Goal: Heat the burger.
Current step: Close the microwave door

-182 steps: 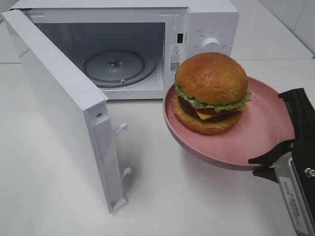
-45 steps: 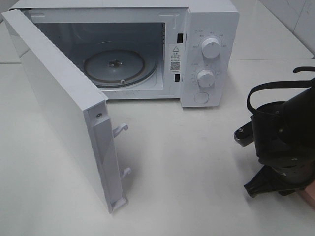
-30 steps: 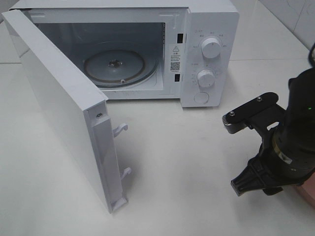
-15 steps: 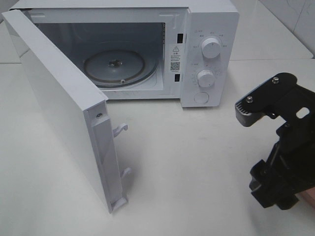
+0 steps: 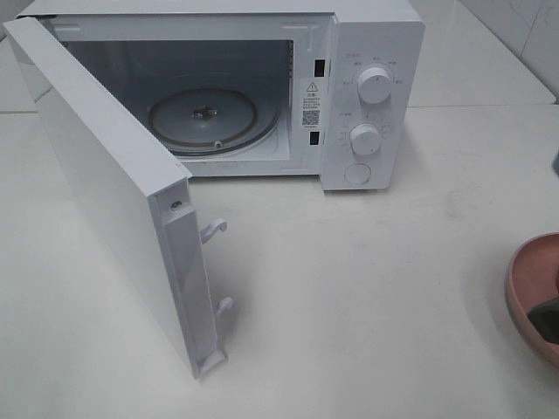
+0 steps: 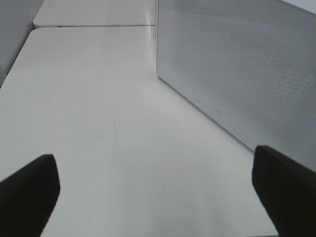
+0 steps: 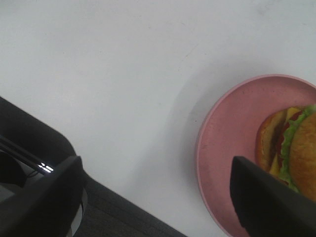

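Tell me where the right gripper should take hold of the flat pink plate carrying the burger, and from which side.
Probably the flat pink plate by its bare raised rim, coming in level from the side away from the tall round golden-bun burger. The burger sits off-centre, leaving that rim free, and the rim is thin enough for the right gripper, whose jaws stand open, to close over it.

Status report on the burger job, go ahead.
Both grippers open, empty. Burger on pink plate, on the table, outside the microwave. Door open, turntable bare, nothing in the way.
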Controlling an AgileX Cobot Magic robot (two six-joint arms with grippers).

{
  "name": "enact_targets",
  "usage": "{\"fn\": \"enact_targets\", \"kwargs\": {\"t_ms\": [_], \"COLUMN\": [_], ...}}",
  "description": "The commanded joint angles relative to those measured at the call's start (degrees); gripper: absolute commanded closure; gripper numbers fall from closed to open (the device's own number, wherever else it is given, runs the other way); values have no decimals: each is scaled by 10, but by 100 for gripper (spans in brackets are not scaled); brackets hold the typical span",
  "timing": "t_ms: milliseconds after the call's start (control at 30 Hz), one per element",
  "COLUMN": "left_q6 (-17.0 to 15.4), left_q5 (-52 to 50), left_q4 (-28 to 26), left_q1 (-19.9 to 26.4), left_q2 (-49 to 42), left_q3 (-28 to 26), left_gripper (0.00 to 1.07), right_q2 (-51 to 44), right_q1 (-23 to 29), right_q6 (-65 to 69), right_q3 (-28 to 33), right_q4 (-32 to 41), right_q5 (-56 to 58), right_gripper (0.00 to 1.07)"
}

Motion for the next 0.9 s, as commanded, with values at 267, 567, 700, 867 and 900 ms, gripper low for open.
{"fn": "enact_targets", "kwargs": {"t_ms": [267, 567, 700, 867, 900], "left_q6": [-4, -4, -4, -4, -4], "left_q5": [-1, -1, -1, -1, -1], "left_q4": [-1, -1, -1, -1, -1], "left_q1": [1, 1, 1, 1, 1], "left_q2": [-5, -5, -5, -5, -5], "left_q3": [2, 2, 2, 2, 2], "left_gripper": [9, 9, 9, 9, 9], "right_q2": [-98, -171, -218, -296, -296], "right_q1": [-6, -131, -181, -239, -239], "right_q6": [-7, -85, -93, -93, -93], "right_q3": [1, 19, 29, 50, 50], "right_q4": [23, 56, 87, 105, 105], "right_q5": [30, 29, 28, 24, 24], "right_gripper": [29, 30, 30, 31, 31]}}
